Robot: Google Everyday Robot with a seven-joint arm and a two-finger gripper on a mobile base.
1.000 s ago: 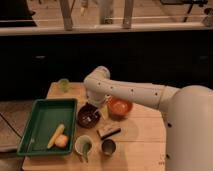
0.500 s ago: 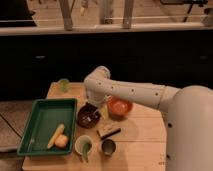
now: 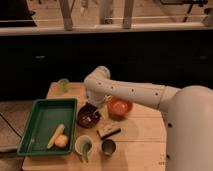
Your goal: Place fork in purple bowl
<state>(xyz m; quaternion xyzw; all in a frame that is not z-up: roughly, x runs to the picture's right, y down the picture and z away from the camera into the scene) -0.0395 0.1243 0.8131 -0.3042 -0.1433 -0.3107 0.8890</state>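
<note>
No real motion over the last second: gripper (image 3: 95,107) sits low over the purple bowl (image 3: 81,118), same pose as before. Open or closed: can't tell, the arm hides it. A pale sliver inside the purple bowl looks like the fork (image 3: 91,119), release unconfirmed. My read: at or just past drop-off, retract is next
</note>
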